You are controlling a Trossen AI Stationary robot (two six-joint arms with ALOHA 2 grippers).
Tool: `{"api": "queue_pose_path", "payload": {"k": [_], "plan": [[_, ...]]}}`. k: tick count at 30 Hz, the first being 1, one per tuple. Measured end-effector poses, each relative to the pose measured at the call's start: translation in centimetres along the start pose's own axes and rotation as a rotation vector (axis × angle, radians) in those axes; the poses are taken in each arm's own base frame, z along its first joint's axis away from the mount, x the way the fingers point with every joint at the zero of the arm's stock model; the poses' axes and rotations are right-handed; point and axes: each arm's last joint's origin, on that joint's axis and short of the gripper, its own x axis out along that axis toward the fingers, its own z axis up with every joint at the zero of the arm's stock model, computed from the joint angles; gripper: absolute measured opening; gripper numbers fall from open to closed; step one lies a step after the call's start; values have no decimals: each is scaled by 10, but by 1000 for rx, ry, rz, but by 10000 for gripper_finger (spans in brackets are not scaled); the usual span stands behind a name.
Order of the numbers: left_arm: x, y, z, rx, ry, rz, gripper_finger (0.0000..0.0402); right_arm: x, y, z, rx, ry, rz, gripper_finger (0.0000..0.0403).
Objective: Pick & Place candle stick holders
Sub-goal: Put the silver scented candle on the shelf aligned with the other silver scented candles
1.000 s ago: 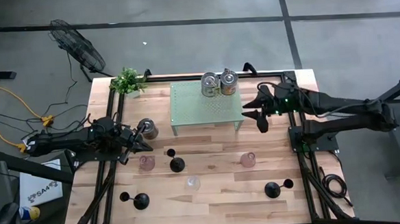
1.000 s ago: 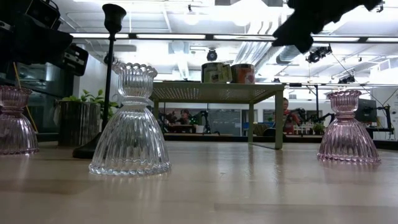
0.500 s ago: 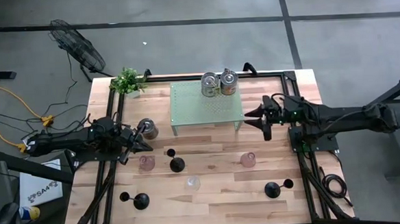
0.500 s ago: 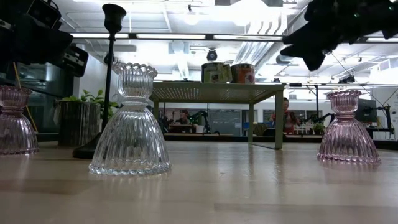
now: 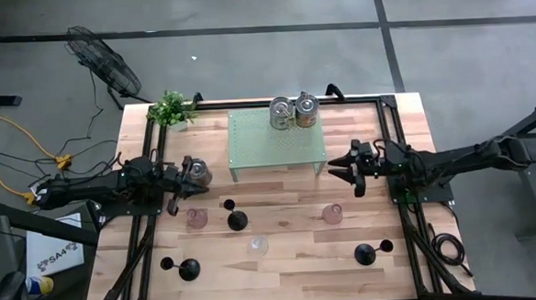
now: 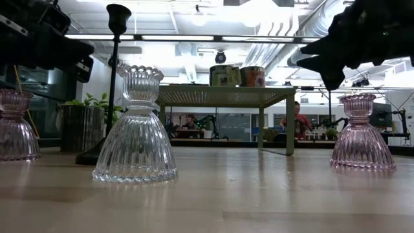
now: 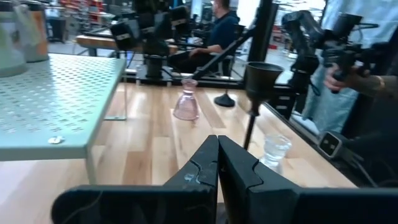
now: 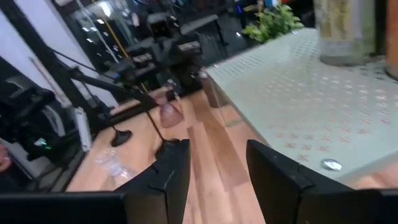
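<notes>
The right tool [image 5: 352, 167] is seen with its fingers parted and empty, just off the green perforated shelf [image 5: 277, 140], apparently lined up for a reach toward the worktop [image 5: 292, 259]. The left tool [image 5: 193, 175] is pressed shut, nothing held, parked near a grey pot [image 5: 198, 172]. Three black candle stick holders are standing untouched: one mid-worktop [image 5: 237, 220], one front-left [image 5: 189, 269], one front-right [image 5: 365, 252]. None is gripped yet.

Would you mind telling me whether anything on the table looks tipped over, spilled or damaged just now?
Nothing stands out. The three black candle stick holders stand upright on their bases, as do the glass holders and the two tins on the green shelf.
</notes>
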Motion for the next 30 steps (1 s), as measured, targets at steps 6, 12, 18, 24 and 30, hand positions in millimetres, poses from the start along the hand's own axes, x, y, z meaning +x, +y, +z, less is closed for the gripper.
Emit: {"api": "queue_pose_path", "payload": {"k": [6, 12, 18, 24, 30], "plan": [[0, 3, 1, -31, -21, 91, 0, -7, 0, -14, -3, -80, 0, 148], [-1, 5, 2, -77, -32, 181, 0, -13, -3, -19, 3, -126, 4, 148], [-11, 5, 25, -91, 28, 384, 0, -15, -4, -19, -15, -131, -18, 148], [-29, 1, 55, -200, 102, 565, 0, -15, -5, -18, -14, -149, -70, 148], [-30, 2, 63, -249, 140, 638, 0, -15, -5, -18, -14, -151, -73, 148]]}}
